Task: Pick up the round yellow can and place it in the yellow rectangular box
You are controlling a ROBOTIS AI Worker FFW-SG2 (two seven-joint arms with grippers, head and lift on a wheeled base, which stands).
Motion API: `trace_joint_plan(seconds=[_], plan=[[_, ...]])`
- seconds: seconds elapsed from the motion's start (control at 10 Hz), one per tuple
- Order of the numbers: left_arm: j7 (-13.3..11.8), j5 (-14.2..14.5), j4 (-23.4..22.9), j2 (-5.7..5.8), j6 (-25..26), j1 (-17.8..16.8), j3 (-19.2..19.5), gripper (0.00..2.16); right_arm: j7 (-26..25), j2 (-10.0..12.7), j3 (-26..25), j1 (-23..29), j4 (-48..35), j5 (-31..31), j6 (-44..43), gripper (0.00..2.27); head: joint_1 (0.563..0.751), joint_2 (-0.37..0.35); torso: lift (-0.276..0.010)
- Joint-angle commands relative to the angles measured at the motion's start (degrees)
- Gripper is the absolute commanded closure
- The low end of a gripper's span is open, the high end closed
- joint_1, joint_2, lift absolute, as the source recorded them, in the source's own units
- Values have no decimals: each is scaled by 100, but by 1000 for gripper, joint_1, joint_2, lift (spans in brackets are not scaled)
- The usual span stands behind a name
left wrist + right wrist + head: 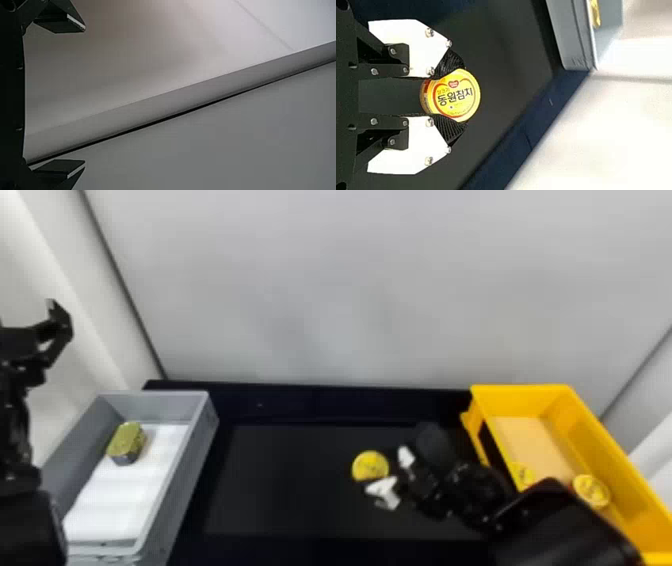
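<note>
My right gripper (pixel 386 474) has ribbed black fingers (pixel 448 64) against opposite sides of the round yellow can (pixel 455 95), printed lid facing me; beyond are the dark desk (pixel 506 79), a grey box (pixel 567 37) holding something gold (pixel 595 14), and a pale wall (pixel 613 126).

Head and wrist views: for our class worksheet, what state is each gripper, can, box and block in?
Round yellow can, gripped, outside the yellow box
Black-and-white right gripper, shut on that can
Black left gripper, open, empty
Yellow rectangular box, open-topped, with two other round yellow cans inside
Grey rectangular box, open-topped, white-lined
Yellow-topped block, resting in the grey box
</note>
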Motion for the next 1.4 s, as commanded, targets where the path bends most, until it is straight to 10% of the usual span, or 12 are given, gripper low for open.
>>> trace_joint_plan(seconds=[0.0,1.3], plan=[[26,0,-1,-15,45,27,-8,84,-148,-2,-528,-60,-621,285,271,849,694,14,-56],[35,-9,-150,-15,107,97,80,84,-1089,69,-3086,547,-1271,1199,588,846,694,14,-56]])
